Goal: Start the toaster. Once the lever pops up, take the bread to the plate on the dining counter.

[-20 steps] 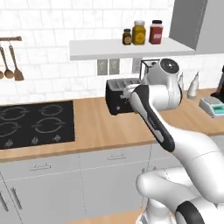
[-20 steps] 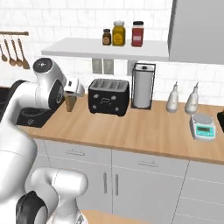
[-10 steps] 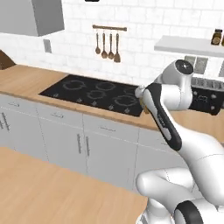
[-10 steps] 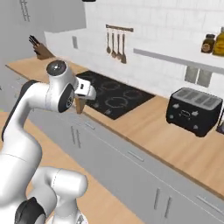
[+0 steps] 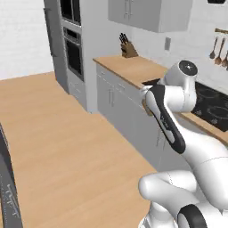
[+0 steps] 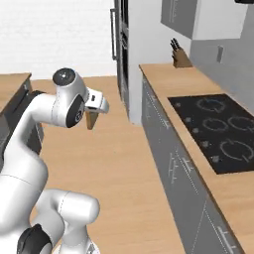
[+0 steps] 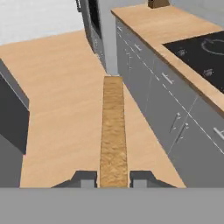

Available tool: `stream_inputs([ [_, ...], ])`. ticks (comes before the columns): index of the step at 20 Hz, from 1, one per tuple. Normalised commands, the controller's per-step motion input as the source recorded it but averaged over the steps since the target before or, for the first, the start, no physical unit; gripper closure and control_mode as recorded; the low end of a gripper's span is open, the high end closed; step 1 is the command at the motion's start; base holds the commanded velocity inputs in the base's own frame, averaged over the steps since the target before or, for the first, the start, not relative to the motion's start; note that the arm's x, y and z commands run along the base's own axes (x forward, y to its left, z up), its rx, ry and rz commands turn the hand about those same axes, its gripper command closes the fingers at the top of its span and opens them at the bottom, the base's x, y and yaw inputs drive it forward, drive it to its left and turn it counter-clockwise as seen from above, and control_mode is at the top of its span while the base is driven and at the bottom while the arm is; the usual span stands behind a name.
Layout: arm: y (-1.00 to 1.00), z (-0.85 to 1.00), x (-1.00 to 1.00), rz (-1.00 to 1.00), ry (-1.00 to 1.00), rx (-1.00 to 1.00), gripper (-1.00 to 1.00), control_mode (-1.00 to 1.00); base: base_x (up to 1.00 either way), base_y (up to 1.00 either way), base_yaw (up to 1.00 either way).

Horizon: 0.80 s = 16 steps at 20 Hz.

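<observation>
Bread [image 7: 113, 131] sits pinched edge-on between our fingers [image 7: 84, 178], which are closed on its near end; in the hand view we see the slice run from 6 o'clock straight toward 12 over the wooden floor [image 7: 57, 87]. From the right base view we see it hanging below the gripper [image 6: 93, 110], out in the aisle. Toward 2 o'clock we have the wall tabletop [image 6: 198, 94] with grey cabinets [image 7: 175, 118], then the black cooktop [image 6: 223, 131], and farthest off the knife block [image 6: 180, 57].
</observation>
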Motion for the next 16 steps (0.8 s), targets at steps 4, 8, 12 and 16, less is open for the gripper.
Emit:
stream_inputs([
  [4, 0.00, 0.00, 0.00, 0.00, 0.00, 0.00, 1.00, 1.00, 0.01, 0.04, 1.00],
  [8, 0.00, 0.00, 0.00, 0.00, 0.00, 0.00, 1.00, 1.00, 0.01, 0.09, 1.00],
  [12, 0.00, 0.00, 0.00, 0.00, 0.00, 0.00, 1.00, 1.00, -0.13, 0.23, 0.94],
  [16, 0.00, 0.00, 0.00, 0.00, 0.00, 0.00, 1.00, 1.00, -0.63, 0.41, 0.75],
])
